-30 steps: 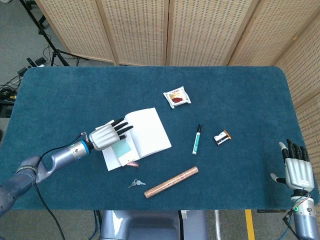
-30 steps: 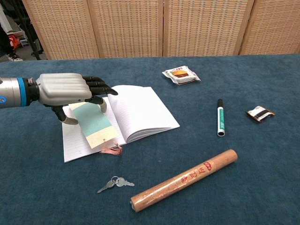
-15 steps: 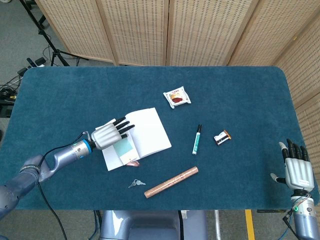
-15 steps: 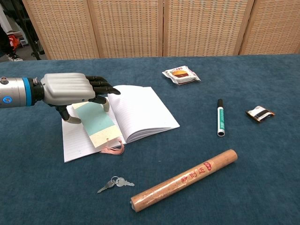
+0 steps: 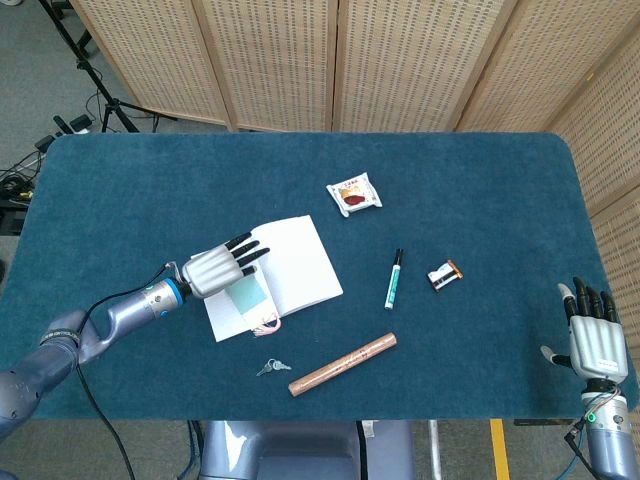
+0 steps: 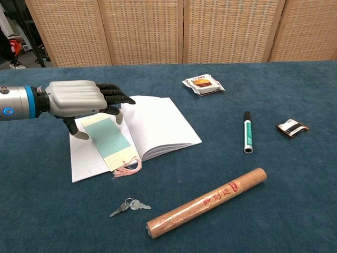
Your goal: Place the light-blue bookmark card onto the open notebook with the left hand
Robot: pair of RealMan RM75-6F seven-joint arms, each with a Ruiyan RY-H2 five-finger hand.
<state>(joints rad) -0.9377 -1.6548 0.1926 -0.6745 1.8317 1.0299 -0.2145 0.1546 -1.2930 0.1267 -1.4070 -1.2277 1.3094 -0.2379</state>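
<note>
The open notebook (image 6: 158,124) (image 5: 295,262) lies left of the table's middle. The light-blue bookmark card (image 6: 109,139) (image 5: 247,296) lies flat on its left page, with the pink tassel spilling over the lower edge onto the cloth. My left hand (image 6: 76,100) (image 5: 213,268) hovers over the card's upper end, fingers stretched out and apart toward the spine, thumb beside the card. The card's top edge is hidden under the palm. My right hand (image 5: 596,340) hovers open at the table's near right corner, seen only in the head view.
A green marker (image 6: 247,132) lies right of the notebook, with a small wrapped item (image 6: 292,127) further right. A snack packet (image 6: 203,84) sits behind. A cardboard roll (image 6: 208,201) and keys (image 6: 129,205) lie near the front edge.
The card has gone from hanging tilted in my left hand to lying flat on the left page. The tassel has dropped onto the cloth. The right hand has not moved.
</note>
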